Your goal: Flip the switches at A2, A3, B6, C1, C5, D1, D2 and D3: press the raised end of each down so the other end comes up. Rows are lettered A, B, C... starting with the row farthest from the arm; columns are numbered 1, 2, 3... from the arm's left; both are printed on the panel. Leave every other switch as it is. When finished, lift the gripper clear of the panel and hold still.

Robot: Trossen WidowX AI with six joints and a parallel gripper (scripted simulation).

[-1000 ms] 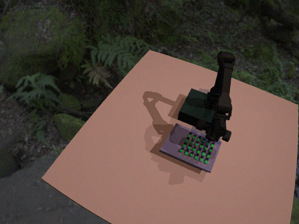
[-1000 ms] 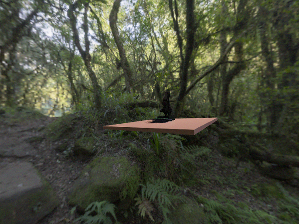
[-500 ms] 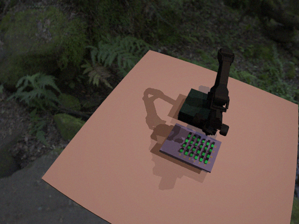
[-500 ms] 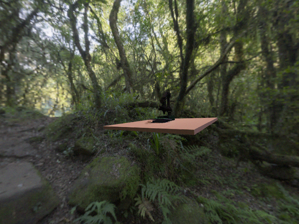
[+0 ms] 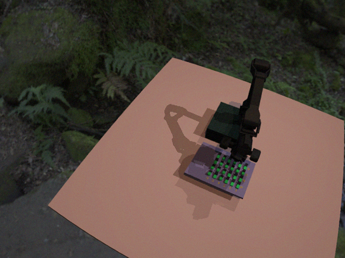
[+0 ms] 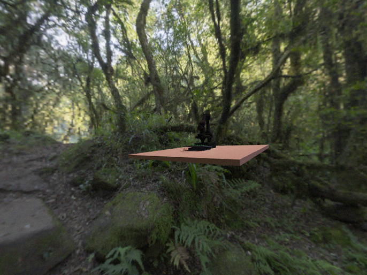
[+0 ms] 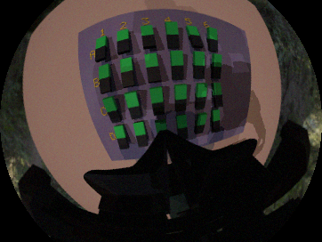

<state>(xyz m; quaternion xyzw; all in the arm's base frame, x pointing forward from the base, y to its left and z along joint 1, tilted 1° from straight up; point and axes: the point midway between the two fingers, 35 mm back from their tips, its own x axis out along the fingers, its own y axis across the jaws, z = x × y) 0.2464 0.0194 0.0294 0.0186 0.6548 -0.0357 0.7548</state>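
The purple switch panel [image 5: 200, 167] [image 7: 236, 49] lies on the salmon table top [image 5: 125, 191] [image 6: 230, 155], just in front of the arm's base. It carries four rows of green-and-black rocker switches, lettered A to D, in six numbered columns. My gripper [image 5: 238, 158] [image 7: 164, 133] [image 6: 203, 140] is shut with nothing in it. Its tip hangs low over the near edge of the panel, at row D around column 3. In the wrist view switch D3 [image 7: 161, 125] is partly hidden behind the fingertips. D1 [image 7: 120, 135] and D2 [image 7: 140, 133] show to its left.
The arm's dark green base box [image 5: 223, 120] stands right behind the panel. The table's edges drop off to forest ground with ferns and mossy rocks. In the exterior view the panel is too small to read.
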